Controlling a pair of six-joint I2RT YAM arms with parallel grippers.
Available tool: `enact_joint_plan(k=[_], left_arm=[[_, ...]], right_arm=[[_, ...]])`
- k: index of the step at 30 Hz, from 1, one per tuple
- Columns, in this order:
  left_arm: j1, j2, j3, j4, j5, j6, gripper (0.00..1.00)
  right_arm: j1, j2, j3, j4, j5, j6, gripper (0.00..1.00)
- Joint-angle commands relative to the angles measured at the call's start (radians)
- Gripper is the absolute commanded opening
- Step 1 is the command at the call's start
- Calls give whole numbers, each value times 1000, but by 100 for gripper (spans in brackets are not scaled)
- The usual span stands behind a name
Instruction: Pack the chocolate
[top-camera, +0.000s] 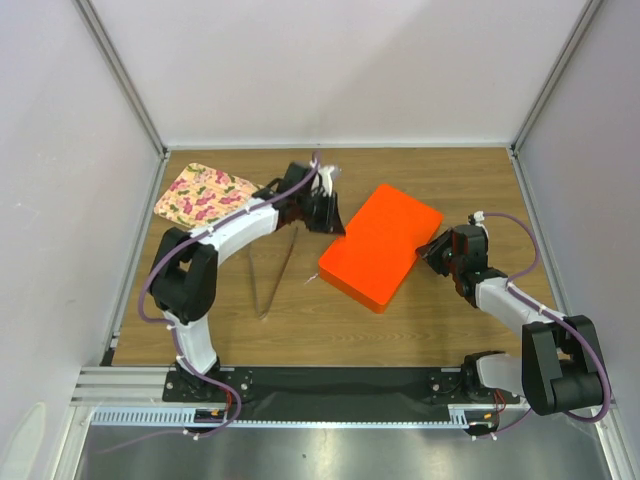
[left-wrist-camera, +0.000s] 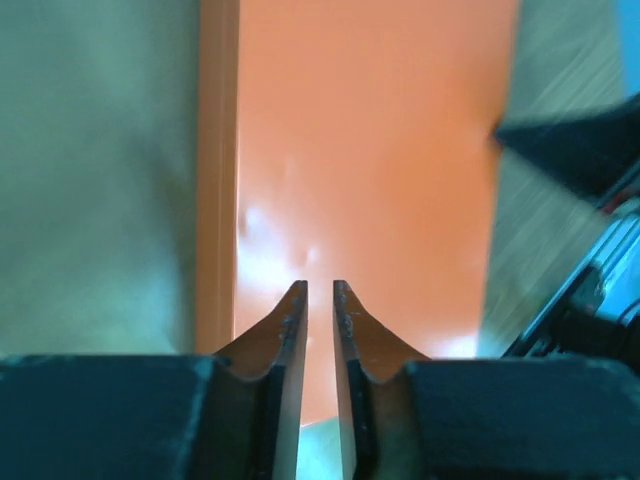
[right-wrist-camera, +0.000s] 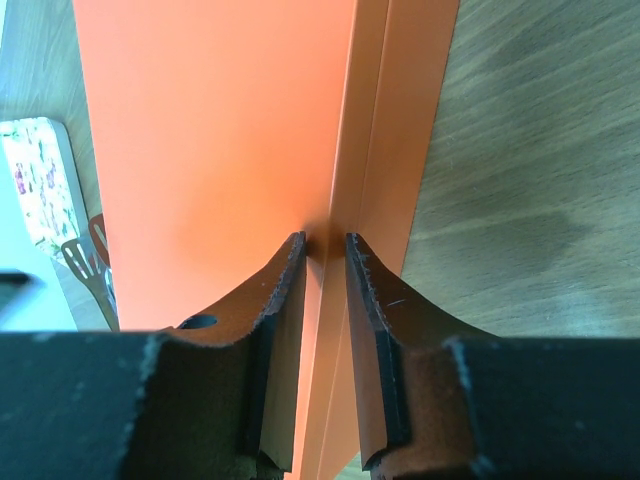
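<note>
Pinching the box (top-camera: 381, 246) rim between its fingers, the right gripper (right-wrist-camera: 325, 242) holds one long side. The left gripper (left-wrist-camera: 320, 288) hovers at the opposite long side, fingers nearly together; I cannot tell whether it grips anything. No chocolate shows. It is presumably under the closed lid, so packing looks nearly finished.

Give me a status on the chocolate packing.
Looks done: the orange box lies closed, and no chocolate shows anywhere on the table; the tongs lie beside the box. In hand: the right gripper pinches the lid's edge midway along one long side, while the left gripper, fingers nearly together, sits at the opposite long side. Left: probably only seating the lid and letting go; the contents are hidden.
</note>
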Motion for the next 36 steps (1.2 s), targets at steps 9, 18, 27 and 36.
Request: enact_joint_plan(k=[9,18,27,36], left_arm=[[-20,-14,-271,137,-21,-51,15],[-21,-20,-145,48,-46,-17,17],[-20,-5,-182,89,-32,-32,17],[-21,6,-208,99,-42,-43,16]], right_arm=[[7,-5,28,-98,-6,-43,28],[-61,-111,205,-379,-27,-140,45],[-105,10,353,-38,-389,-186,0],[-131,606,520,527,-724,62,0]])
